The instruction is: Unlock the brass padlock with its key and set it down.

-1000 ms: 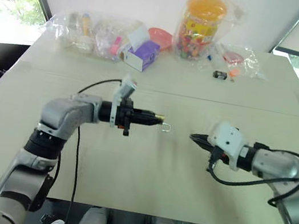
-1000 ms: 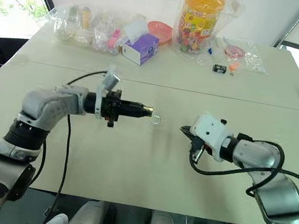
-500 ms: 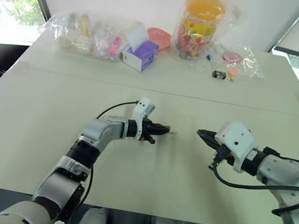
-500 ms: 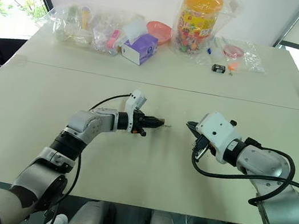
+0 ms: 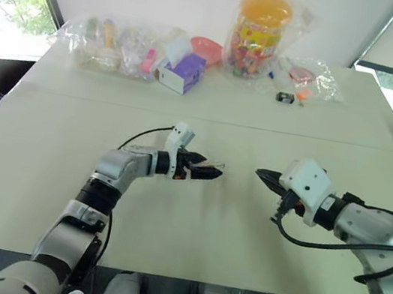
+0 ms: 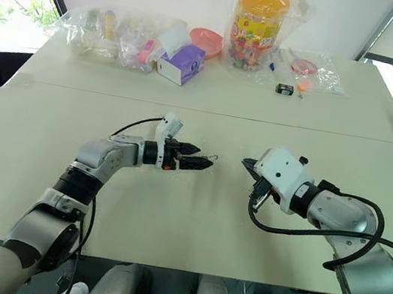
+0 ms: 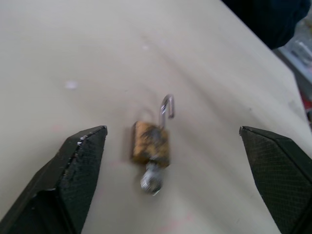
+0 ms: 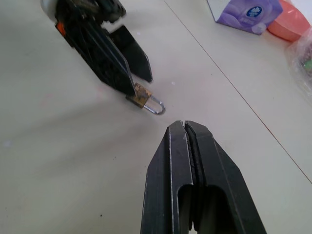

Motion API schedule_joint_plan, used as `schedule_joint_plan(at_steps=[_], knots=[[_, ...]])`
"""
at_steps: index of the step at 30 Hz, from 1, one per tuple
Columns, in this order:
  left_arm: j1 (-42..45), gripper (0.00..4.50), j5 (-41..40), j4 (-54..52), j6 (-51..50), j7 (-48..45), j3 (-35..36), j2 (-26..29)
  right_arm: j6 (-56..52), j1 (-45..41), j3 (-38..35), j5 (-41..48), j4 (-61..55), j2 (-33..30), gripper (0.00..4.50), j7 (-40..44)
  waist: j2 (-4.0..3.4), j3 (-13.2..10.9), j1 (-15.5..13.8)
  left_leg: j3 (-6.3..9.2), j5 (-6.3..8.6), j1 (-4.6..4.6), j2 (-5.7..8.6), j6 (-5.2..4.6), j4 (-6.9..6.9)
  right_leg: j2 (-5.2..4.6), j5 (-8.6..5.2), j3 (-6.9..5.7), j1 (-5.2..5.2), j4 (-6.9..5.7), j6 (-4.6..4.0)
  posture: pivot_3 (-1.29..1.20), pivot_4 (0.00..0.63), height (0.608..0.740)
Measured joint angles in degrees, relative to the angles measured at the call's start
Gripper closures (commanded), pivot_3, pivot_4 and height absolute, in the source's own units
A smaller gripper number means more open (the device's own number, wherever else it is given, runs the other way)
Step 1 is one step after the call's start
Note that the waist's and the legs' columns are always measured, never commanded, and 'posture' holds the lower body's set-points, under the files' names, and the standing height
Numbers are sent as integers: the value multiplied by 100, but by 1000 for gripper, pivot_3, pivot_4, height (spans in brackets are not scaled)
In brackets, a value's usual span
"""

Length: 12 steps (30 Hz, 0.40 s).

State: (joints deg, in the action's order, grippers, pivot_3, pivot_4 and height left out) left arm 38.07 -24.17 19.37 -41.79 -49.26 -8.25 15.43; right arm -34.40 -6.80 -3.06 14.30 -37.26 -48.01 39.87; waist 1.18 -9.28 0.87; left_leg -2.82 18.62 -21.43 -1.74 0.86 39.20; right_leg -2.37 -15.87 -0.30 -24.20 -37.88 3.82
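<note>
Padlock [image 7: 151,142] lay on the table [image 5: 191,222], brass body between the spread fingers of the left gripper [image 7: 180,161], neither finger touching it; its silvery shackle [image 7: 166,108] stood swung open. Opposite and apart, the right gripper [image 8: 185,127] hung with jaws pressed together, empty. The key [image 7: 152,179] sat in the lock's base.
</note>
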Motion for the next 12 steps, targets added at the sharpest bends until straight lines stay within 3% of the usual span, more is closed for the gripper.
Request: schedule_joint_plan(at_steps=[3, 8, 12], knots=[[-102, 79, 2, -185, 2, -321, -15, 374, 36, 21, 0, -4, 29, -102, 4500, 138, 0, 0, -27, 0, 0, -4, 2, 0, 0, -4, 0, 0, -1, 1, 0, 0, 150, 740], [-479, 79, 30, -1067, 286, -1532, -342, 1453, 45, 97, -11, 55, 41, -307, 4500, 455, 1, -1, -28, -1, 0, -8, 2, 0, -1, -9, 0, 0, -2, 6, -1, 0, 150, 740], [-568, 79, 31, -1438, 502, -1966, -409, 1738, 58, 100, -14, 54, 61, -322, 4500, 544, 1, -1, -66, -2, 0, -8, 6, 0, 0, -11, -1, 0, -1, 7, -1, 0, 150, 740]])
